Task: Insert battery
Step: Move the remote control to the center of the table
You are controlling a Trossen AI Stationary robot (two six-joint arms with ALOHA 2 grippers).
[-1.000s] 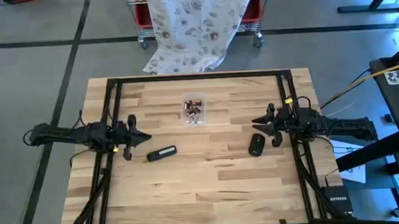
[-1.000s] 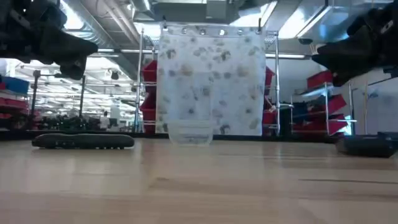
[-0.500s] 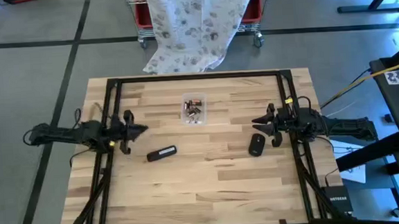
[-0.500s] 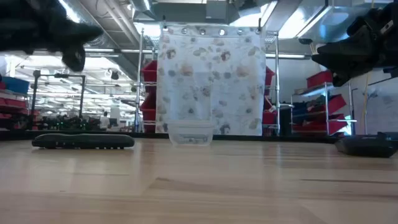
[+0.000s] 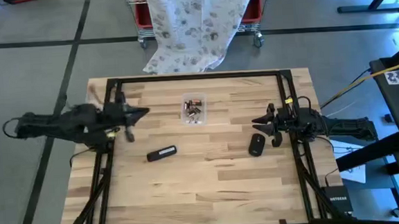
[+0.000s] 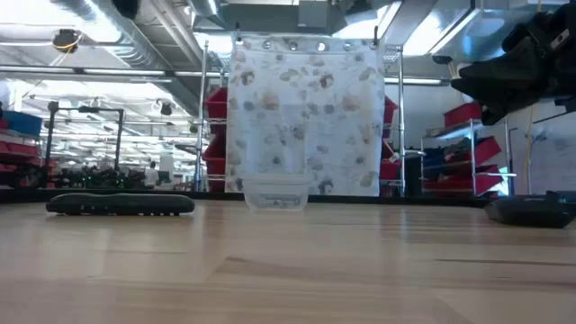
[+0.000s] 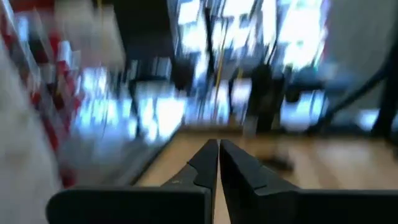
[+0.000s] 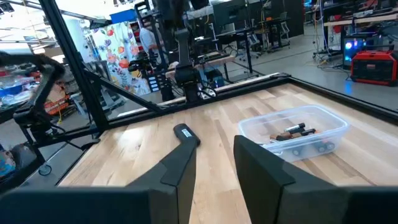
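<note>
A clear plastic box with several small batteries stands at the table's middle far part; the right wrist view shows the box too. A black remote lies flat left of centre, also seen as the remote in the low view. A black oval device lies on the table right of centre. My left gripper is shut and hangs in the air left of the box, with nothing between its fingers. My right gripper hovers open just beyond the oval device, pointing toward the table's left.
A black metal frame runs along the far edge and down both sides of the wooden table. A patterned cloth hangs over a rack behind the far edge. Bare wood fills the near half of the table.
My left gripper has gone up and toward the table's far edge, away from the remote, rising out of the low view; its fingers stay shut. The right arm and all things on the table have kept still.
</note>
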